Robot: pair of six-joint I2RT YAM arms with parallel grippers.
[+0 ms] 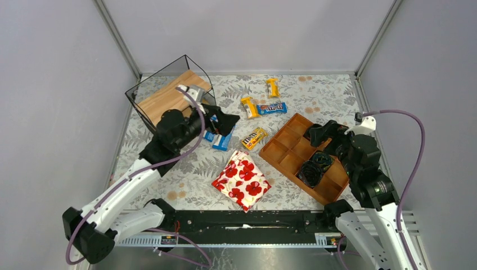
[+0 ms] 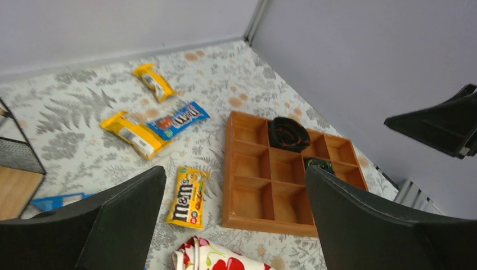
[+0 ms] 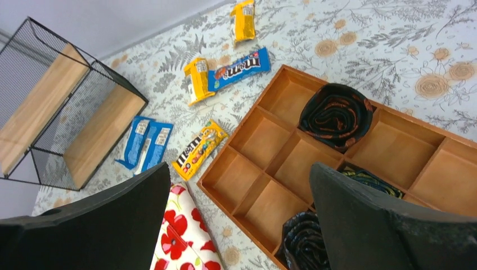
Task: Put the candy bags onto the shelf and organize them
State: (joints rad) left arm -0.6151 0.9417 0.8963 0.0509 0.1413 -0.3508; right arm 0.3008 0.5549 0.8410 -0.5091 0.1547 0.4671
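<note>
Since left gripper (image 1: 221,125) hangs spread, empty over blue candy bags (image 3: 145,143) | I'd drop straight, pinch just one | right gripper (image 1: 318,133) spread, empty too

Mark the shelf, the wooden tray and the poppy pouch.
shelf (image 1: 166,98): top external view, on its wooden plank.
wooden tray (image 1: 288,136): top external view, on an empty compartment's floor.
poppy pouch (image 1: 241,180): top external view, on its middle.
</note>
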